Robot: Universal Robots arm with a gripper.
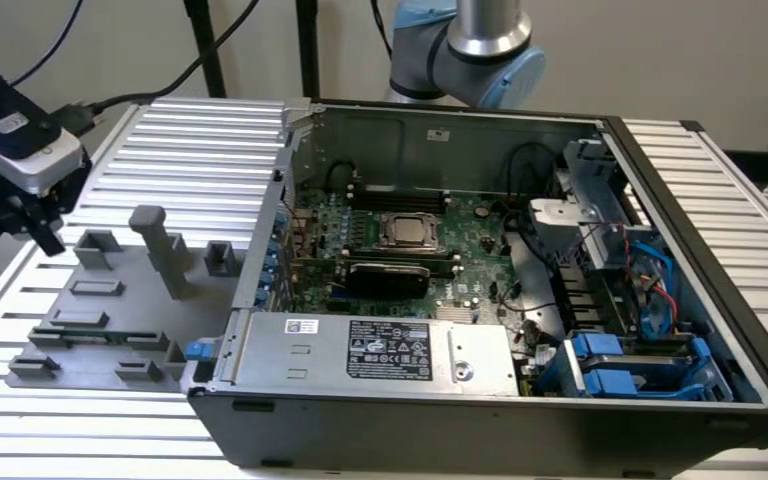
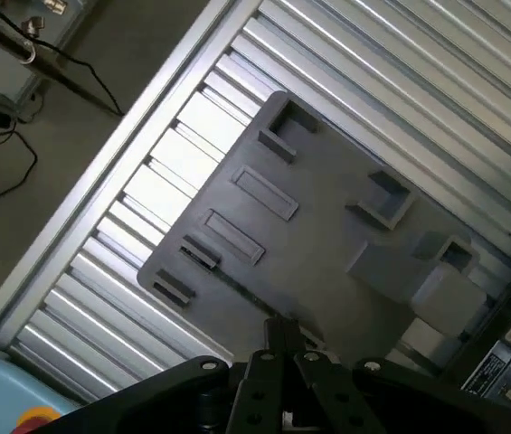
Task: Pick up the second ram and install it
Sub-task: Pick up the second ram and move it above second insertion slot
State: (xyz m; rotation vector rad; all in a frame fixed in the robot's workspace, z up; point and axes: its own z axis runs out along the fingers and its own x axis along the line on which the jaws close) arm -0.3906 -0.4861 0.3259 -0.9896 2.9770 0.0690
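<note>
claw: fingers pinched together, nothing visibly gripped, over the grey tray
computer case: open, beside the tray on the ribbed desk

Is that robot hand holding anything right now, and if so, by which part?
Nothing, as far as shows. The hand is shut with nothing in its grip, hovering over the grey holder tray beside the open computer case.

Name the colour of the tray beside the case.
The tray is grey; wrist view shows it best.
</note>
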